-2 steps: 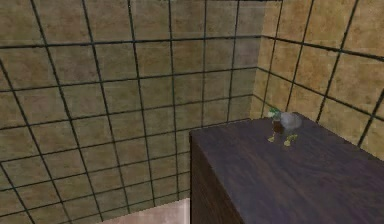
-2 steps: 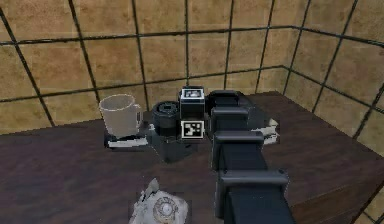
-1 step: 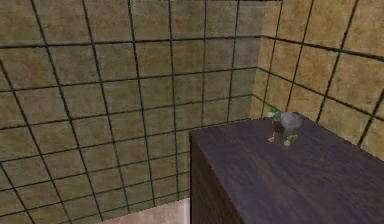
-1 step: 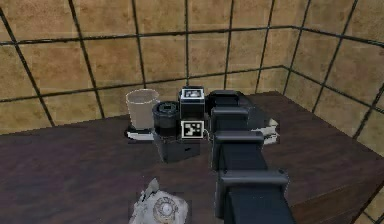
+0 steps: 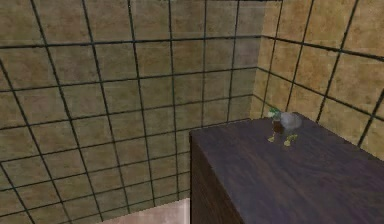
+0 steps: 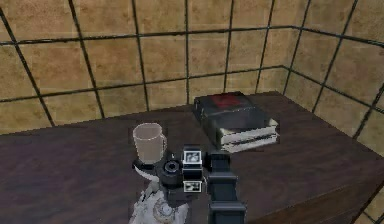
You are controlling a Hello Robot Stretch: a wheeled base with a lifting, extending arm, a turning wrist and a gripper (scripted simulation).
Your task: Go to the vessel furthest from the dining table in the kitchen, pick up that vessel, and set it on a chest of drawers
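Gripper [image 6: 162, 172] shows close by a beige cup [image 6: 150, 142] standing on the dark worktop [image 6: 60, 170]; I can't tell whether it holds anything. I'd judge the cup is the vessel, at either pickup or set-down, and I can't say which. It looks smooth and round, the worktop dark grained wood. Farther out lies a flat stack of books [image 6: 237, 118], with a tan tiled wall [image 6: 100, 60] behind.

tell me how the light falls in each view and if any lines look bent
Forward view: the side wall is lit brighter than the back wall; both tilt only in the picture. Arm side view: the tiled wall is evenly lit, the dark top shows no glare, and the cup stands pale against it.
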